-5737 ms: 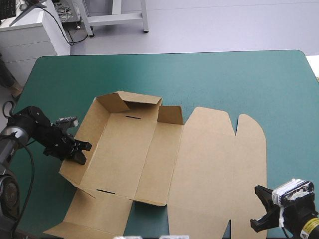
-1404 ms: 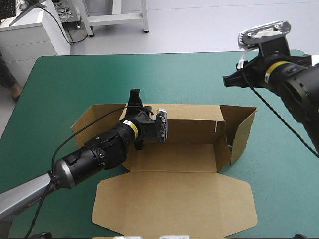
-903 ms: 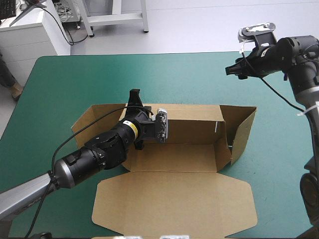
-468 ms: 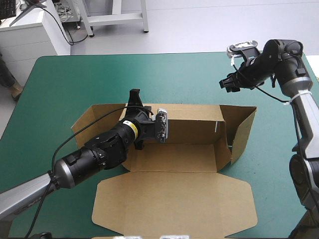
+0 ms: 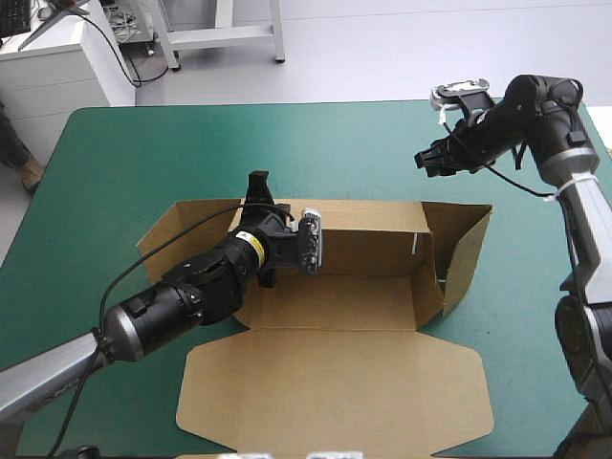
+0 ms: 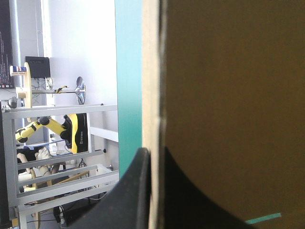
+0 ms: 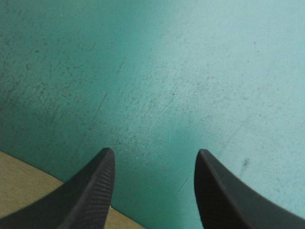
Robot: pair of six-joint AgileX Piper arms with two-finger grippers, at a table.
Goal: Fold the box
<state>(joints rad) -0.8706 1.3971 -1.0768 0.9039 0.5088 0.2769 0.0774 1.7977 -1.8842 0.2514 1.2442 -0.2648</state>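
The box (image 5: 335, 292) of cut brown board sits as an open tray at the middle of the desk (image 5: 143, 153) with its teal-green cover, long far wall (image 5: 368, 244) and right end wall (image 5: 469, 251) raised, the lid (image 5: 335, 387) lying flat toward the near edge. The left gripper (image 5: 258, 204) straddles the far wall's top edge near its left end; in the left wrist view its black fingers (image 6: 136, 191) are all but closed, the board's edge pinched between them. The right gripper (image 5: 424, 159) hangs over bare cover beyond the box's far right corner, apart from the board. Its fingers (image 7: 95, 191) stand well apart, with teal-green cover between them and a corner of the brown board (image 7: 28, 191) beside one of them.
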